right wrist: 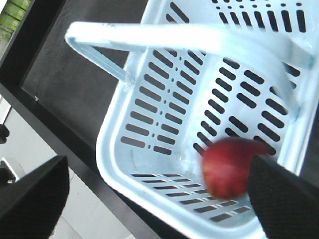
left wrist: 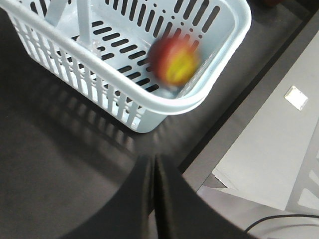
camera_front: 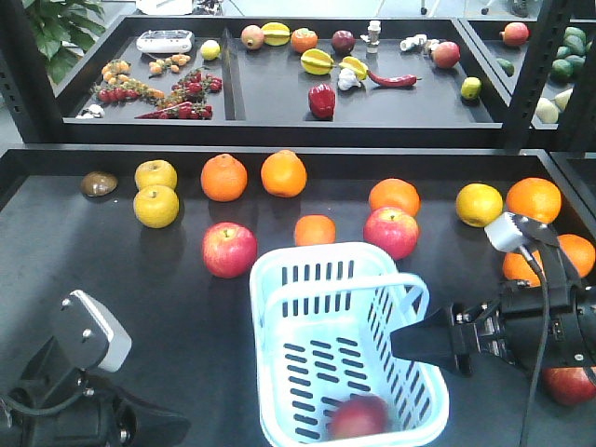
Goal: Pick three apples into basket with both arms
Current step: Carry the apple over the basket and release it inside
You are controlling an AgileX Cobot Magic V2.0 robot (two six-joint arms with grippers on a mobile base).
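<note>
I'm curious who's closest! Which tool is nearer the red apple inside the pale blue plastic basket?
Right. The right tool hangs open over the right rim of the pale blue plastic basket, close to the red apple. The left tool sits shut outside its near-left corner.

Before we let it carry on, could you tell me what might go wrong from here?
The apple in the basket is motion-blurred, so it may bounce against the wall. The open right gripper hangs close by the rim and handle and could snag them.
</note>
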